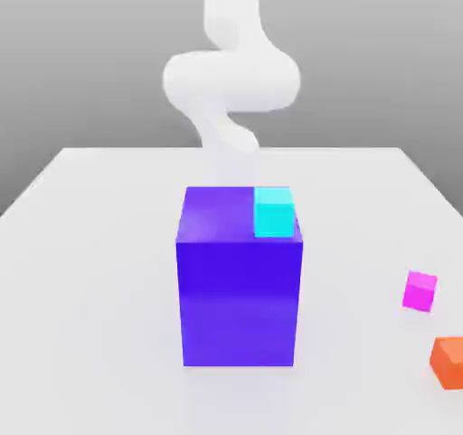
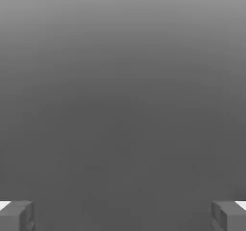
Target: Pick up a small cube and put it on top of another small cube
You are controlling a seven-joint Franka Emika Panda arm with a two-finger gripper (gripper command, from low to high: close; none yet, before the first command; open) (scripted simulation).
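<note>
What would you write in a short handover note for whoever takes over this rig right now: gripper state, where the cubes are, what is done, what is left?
Gripper: open, holding nothing.
Small magenta cube: on the table, toward the exterior view's right, apart from the others.
Orange cube: on the table, nearer the camera than the magenta one.
Cyan cube: on top of the big purple-blue block, at its near right corner in the exterior view.
Done: nothing grasped yet.
Left: pick up the magenta cube and set it on another small cube.
</note>
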